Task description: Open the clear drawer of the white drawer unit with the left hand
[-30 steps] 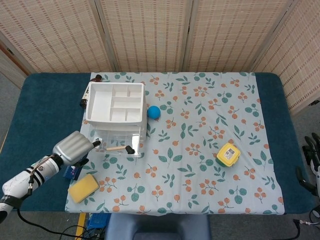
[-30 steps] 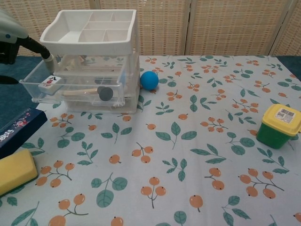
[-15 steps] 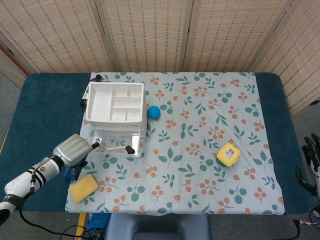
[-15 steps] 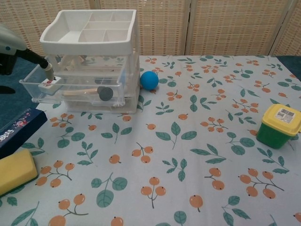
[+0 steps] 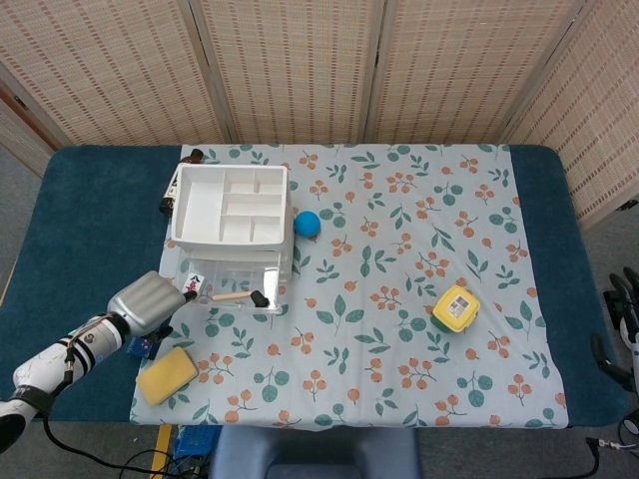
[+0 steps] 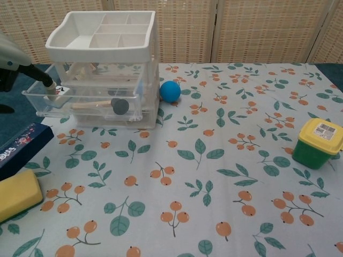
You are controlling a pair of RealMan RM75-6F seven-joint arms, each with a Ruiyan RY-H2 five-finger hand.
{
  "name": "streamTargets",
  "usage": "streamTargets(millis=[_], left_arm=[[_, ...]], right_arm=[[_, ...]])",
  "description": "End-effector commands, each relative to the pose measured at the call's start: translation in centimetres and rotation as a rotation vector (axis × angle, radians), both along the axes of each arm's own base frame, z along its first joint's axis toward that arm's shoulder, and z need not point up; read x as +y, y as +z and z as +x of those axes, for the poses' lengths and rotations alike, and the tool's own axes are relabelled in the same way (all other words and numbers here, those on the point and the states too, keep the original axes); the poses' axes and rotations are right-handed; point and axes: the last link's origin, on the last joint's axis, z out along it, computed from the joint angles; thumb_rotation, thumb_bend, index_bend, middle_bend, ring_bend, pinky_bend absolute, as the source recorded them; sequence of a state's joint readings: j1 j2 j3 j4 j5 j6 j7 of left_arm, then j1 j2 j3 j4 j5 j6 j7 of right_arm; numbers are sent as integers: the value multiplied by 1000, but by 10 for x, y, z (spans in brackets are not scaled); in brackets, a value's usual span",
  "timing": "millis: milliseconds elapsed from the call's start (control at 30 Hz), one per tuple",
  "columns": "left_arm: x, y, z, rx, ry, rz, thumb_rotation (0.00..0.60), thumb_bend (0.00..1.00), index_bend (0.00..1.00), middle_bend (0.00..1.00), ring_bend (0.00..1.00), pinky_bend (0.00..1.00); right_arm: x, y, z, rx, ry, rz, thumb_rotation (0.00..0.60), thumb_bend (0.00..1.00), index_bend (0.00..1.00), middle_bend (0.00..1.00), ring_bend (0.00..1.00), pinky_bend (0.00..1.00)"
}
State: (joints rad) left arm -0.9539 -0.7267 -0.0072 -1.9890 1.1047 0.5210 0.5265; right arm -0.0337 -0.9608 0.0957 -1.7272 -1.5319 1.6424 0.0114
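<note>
The left hand (image 5: 150, 302) hooks a fingertip (image 6: 47, 83) on the clear drawer (image 6: 86, 103) front edge, gripping nothing else. The thin, light, slippery plastic likely slides easily; pull at that front lip.

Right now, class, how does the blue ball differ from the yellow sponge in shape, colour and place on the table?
The blue ball is round; the yellow sponge is a flat block with rounded corners. The ball is blue, the sponge yellow. The ball lies close beside the white drawer unit at the far side; the sponge lies at the near left corner, next to a dark blue box. Neither is touched by a hand.
</note>
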Motion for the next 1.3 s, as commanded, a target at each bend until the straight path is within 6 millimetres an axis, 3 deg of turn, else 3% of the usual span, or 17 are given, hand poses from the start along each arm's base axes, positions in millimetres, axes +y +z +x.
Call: streamTargets(millis=[33, 700, 1100, 1300], left_arm=[[1, -2, 0, 8, -1, 2, 600, 365, 226, 974, 1000, 1000], [13, -10, 2, 48, 16, 46, 600, 365, 186, 974, 1000, 1000], [16, -12, 15, 19, -12, 67, 600, 365, 153, 974, 1000, 1000], [11, -7, 12, 39, -6, 65, 600, 365, 209, 974, 1000, 1000]], right_arm=[[0, 0, 0, 0, -2, -2, 600, 454, 0, 0, 0, 0], [2, 1, -3, -3, -11, -9, 600, 457, 0, 0, 0, 0], [5, 2, -6, -7, -22, -18, 600, 457, 0, 0, 0, 0], [3, 1, -8, -10, -21, -14, 600, 457, 0, 0, 0, 0]])
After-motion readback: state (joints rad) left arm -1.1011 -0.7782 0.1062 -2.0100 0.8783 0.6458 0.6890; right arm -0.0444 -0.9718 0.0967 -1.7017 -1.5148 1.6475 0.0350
